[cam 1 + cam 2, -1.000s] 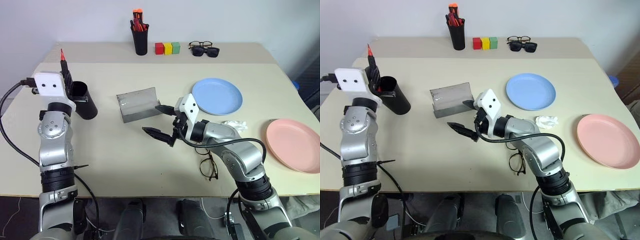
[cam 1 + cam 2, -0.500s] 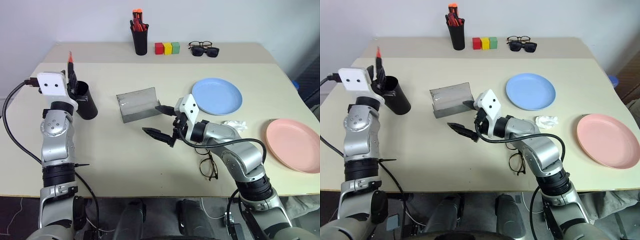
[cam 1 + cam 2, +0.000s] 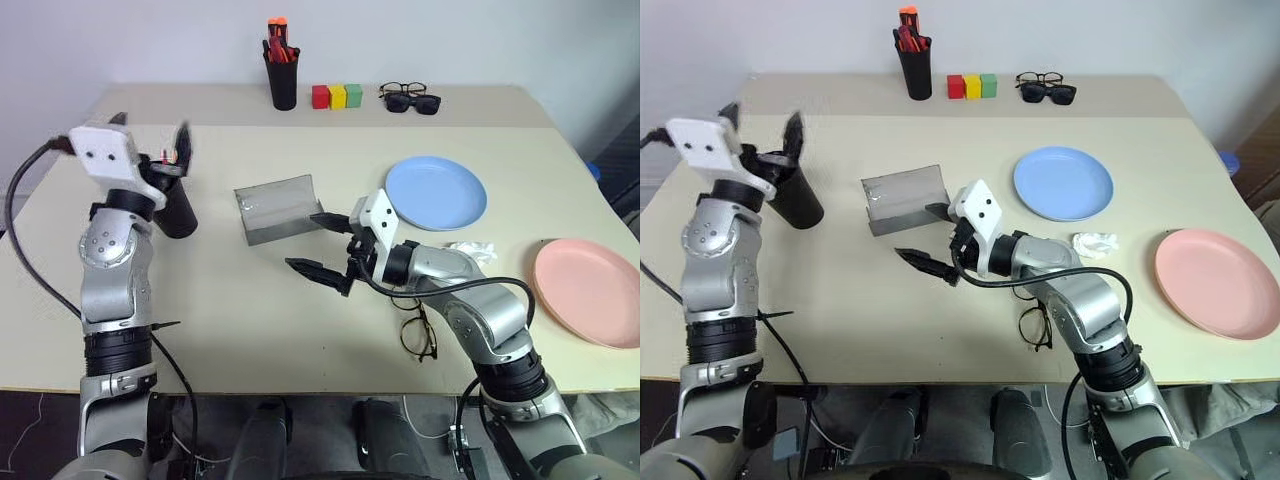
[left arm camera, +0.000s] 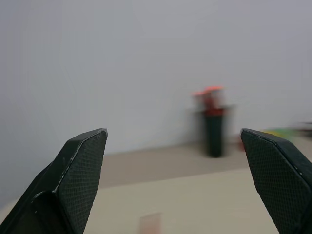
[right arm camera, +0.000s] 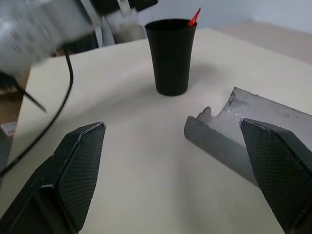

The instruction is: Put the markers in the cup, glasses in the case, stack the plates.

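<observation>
Left hand point(image 3: 150, 140) above cup point(image 3: 176, 207)

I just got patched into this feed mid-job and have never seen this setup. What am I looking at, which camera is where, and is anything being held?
It is a two-armed robot at a table. The two wide pictures come from its head; the close-ups with black fingers come from cameras on its wrists. Left gripper hangs open over the black cup, where a red marker tip pokes out. Right gripper is open and empty by the open grey case. The glasses lie near its forearm. Blue plate and pink plate sit apart, unstacked. Nothing is held.
</observation>
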